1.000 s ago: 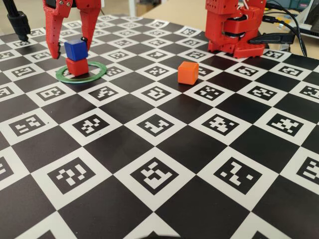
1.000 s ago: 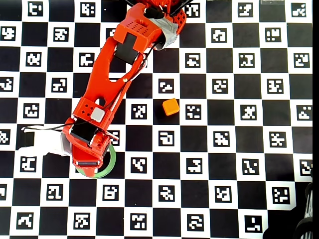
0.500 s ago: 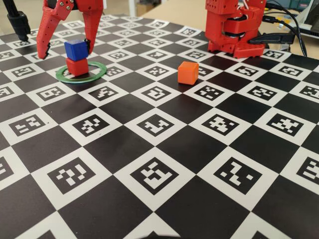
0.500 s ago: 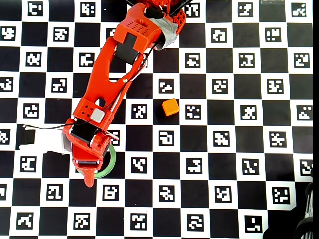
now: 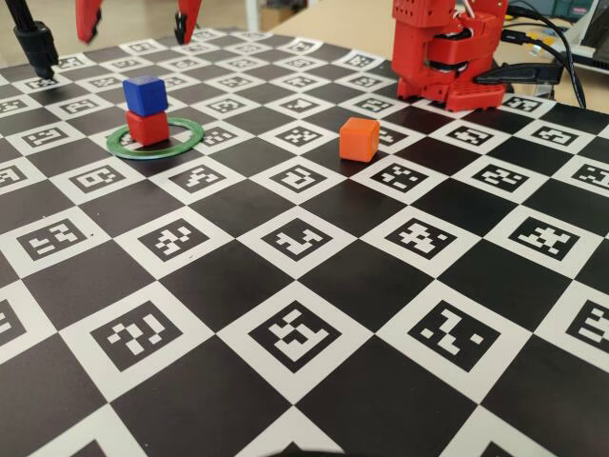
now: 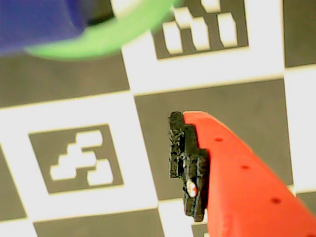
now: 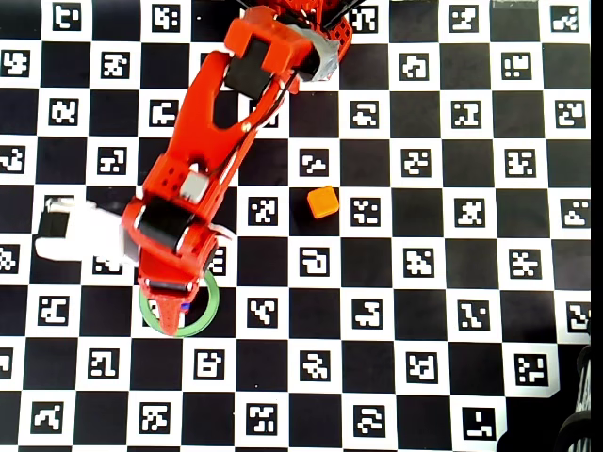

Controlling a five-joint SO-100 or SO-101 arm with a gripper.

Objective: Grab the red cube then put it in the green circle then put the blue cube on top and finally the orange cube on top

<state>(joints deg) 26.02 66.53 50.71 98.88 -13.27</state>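
The blue cube (image 5: 145,95) sits on top of the red cube (image 5: 147,128), which stands inside the green circle (image 5: 181,143) at the left. The orange cube (image 5: 359,139) sits alone on the board to the right of them, and also shows in the overhead view (image 7: 323,201). My gripper (image 5: 135,33) hangs open and empty above the stack, with its two red fingers spread wide. In the wrist view one red finger with a black pad (image 6: 183,158) shows at the right. The blurred blue cube (image 6: 34,22) and the green circle (image 6: 98,40) are at the top left. In the overhead view my arm hides the stack; part of the green circle (image 7: 213,303) shows.
The robot's red base (image 5: 445,57) stands at the back right with cables (image 5: 552,48) beside it. A black stand (image 5: 36,43) is at the back left. The checkered marker board (image 5: 304,314) covers the table.
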